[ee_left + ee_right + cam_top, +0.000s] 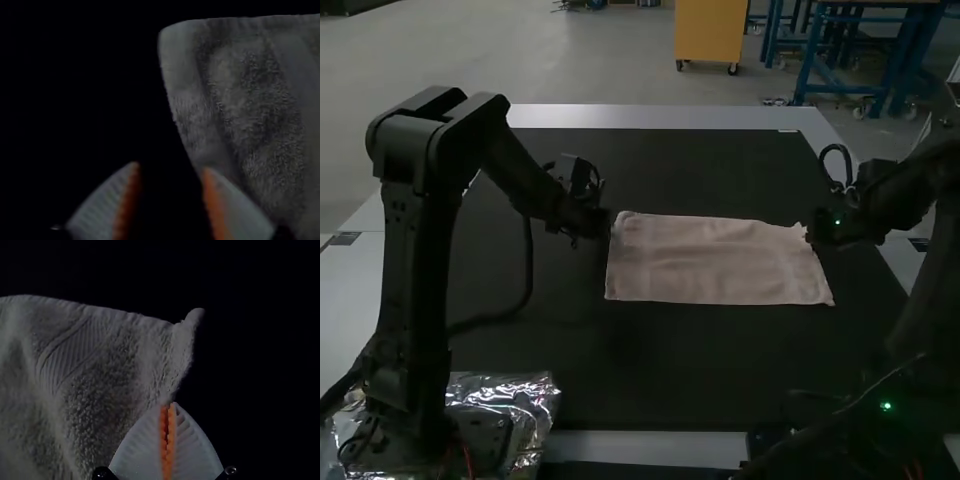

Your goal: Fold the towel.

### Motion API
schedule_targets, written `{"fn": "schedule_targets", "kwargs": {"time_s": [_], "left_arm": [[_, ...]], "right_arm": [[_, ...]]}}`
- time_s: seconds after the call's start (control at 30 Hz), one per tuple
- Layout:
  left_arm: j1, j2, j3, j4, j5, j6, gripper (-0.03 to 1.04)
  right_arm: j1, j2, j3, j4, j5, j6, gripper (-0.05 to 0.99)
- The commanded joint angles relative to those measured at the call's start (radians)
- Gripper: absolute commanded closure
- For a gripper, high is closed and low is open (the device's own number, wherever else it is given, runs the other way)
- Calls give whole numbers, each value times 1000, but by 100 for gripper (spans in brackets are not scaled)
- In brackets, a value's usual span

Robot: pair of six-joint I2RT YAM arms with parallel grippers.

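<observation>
The pale pink towel (715, 262) lies as a wide, low rectangle with light wrinkles, its far right corner slightly raised. At its left edge, near the far left corner, is my left gripper (604, 226); my right gripper (814, 236) is at the right edge near the far corner. In the left wrist view, the left gripper (171, 169) stands open, one finger over the dark surface and the other at the border of the towel (260, 95). In the right wrist view, the right gripper (168, 405) is closed on the edge of the towel (105, 370), just below its corner.
The dark mat (650, 370) reaches around the towel, with the pale table rim (650, 117) beyond it. A crumpled silver bag (532, 400) lies by the left arm's base. A black cable hangs beside that arm.
</observation>
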Motion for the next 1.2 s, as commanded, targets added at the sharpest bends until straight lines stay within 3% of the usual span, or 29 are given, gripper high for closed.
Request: {"fn": "schedule_targets", "kwargs": {"time_s": [0.0, 0.07, 0.33, 0.4, 0.6, 0.7, 1.0, 1.17], "left_arm": [[-22, -40, 44, -31, 7, -3, 12], [-24, -45, 56, -42, -2, -3, 4], [-27, -68, 87, -73, -45, -3, 4], [-11, -75, 92, -82, -68, 0, 4], [33, -126, 110, -93, -70, -2, 4], [24, -128, 105, -87, -70, 1, 4], [-68, -78, 107, -76, -71, -7, 4], [-71, -45, 110, -67, -71, -2, 4]], "right_arm": [[11, -40, -9, 4, -16, 11, 96], [11, -40, -12, 4, -18, 9, 96], [11, -40, -20, 2, -19, 8, 96], [11, -42, -18, 2, -19, 8, 96], [11, -40, -21, 4, -19, 5, 96], [11, -40, -23, 5, -19, 6, 96], [13, -39, -29, 5, -19, 8, 96], [13, -39, -30, 7, -19, 8, 96]]}}
